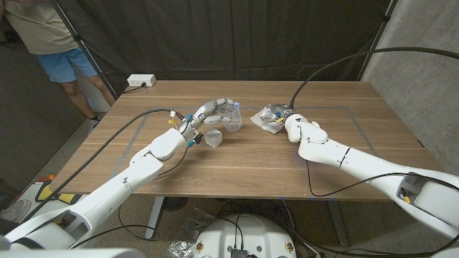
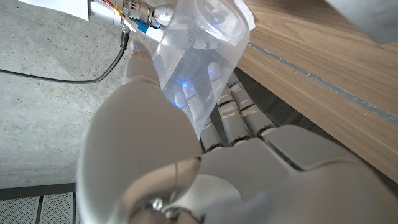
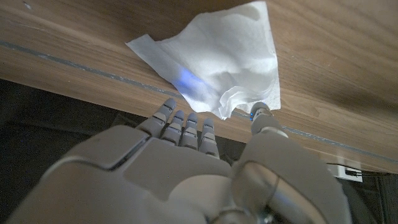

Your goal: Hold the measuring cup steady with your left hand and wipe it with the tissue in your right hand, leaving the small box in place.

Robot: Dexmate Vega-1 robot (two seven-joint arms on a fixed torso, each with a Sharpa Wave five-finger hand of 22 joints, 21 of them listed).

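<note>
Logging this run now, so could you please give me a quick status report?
Left robot hand grips cup. Right robot hand is open at tissue, apart from cup. Small box beside cup, untouched.

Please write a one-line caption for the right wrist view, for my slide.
Right hand open at a white tissue on the wooden table.

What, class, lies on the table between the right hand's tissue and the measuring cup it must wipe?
Nothing visible. The left hand holds the measuring cup; the right hand is open at the tissue, with bare table between them. The small box sits nearer the robot, off that line.
</note>
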